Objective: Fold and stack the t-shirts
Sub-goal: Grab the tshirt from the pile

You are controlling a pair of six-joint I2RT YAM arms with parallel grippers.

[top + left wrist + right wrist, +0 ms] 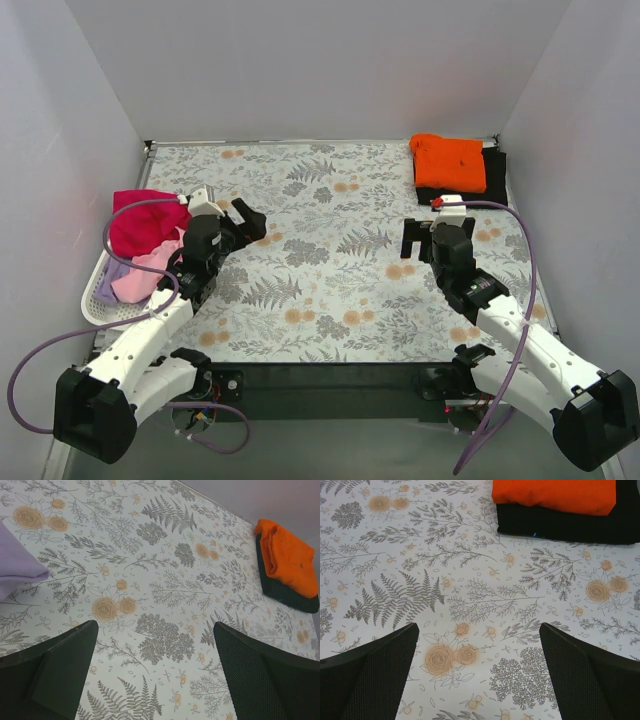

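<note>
Left gripper (pixel 248 222) spread wide and empty, hovering over the table (pixel 320 300) just right of the basket (pixel 95 315), touching no cloth. In its wrist view, both dark fingers (pixel 60 675) far apart with only flower-printed tabletop between them, plus a corner of the lavender shirt (pixel 17 565) at the left edge, apart from the fingers. Right gripper (pixel 420 238) likewise released, jaws wide, nothing held, poised above the right half of the table, near the folded pile but not touching it. In its wrist view, bare print between the 2 fingers (pixel 375 680), with the pile across the top edge. Pink shirt (pixel 140 275) crumpled in the white basket at the table's left edge, right beside the left arm, ungripped, lying between the red shirt (pixel 140 225) on the far side and the lavender one on the left side. All 3 loose, unfolded and heaped together. Orange shirt (pixel 450 162) folded flat, resting on top of the black shirt (pixel 495 170), also folded, in the far right corner of the table, with black edges showing beneath and to the right of the orange. 2 grippers well apart from each other, with the middle of the table between them.
</note>
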